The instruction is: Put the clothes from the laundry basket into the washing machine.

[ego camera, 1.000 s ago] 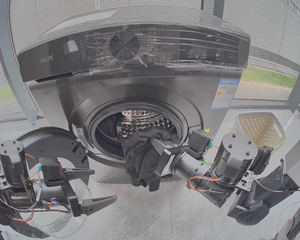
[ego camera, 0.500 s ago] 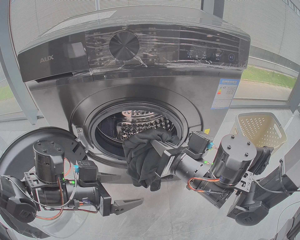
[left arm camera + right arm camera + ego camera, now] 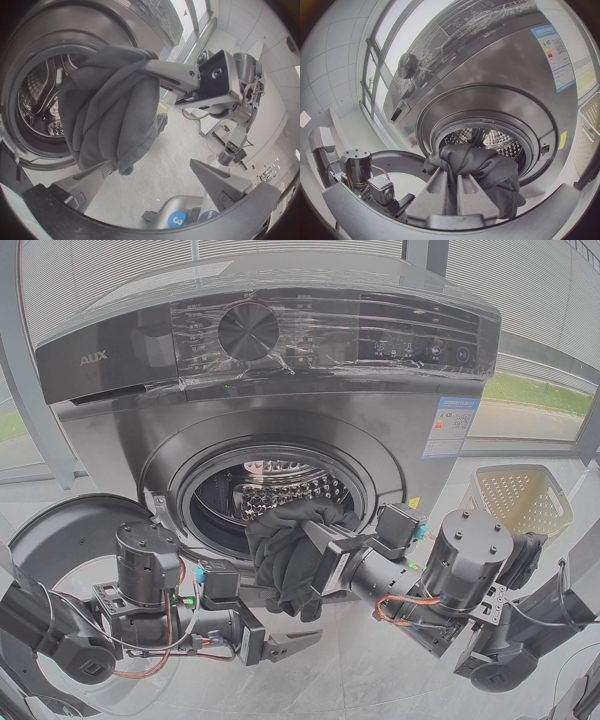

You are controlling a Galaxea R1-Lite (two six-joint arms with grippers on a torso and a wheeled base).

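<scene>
Progress check: your right gripper is clamped on the dark clothes, which hang at the lower edge of the washer opening, not inside yet. Left gripper sits spread open just below. Then check the basket.

Grey tiled floor, posts, and a green strip outdoors.
In the head view, the pale floor of large tiles lies at 6 o'clock. A slanted grey post stands at 9 o'clock and a dark post at 12 o'clock. At 3 o'clock, outdoors, a strip of grass runs with a paved path just below it and a ribbed grey wall above it. The right wrist view has a white tiled ceiling beside tall bright windows with dark frames.
</scene>
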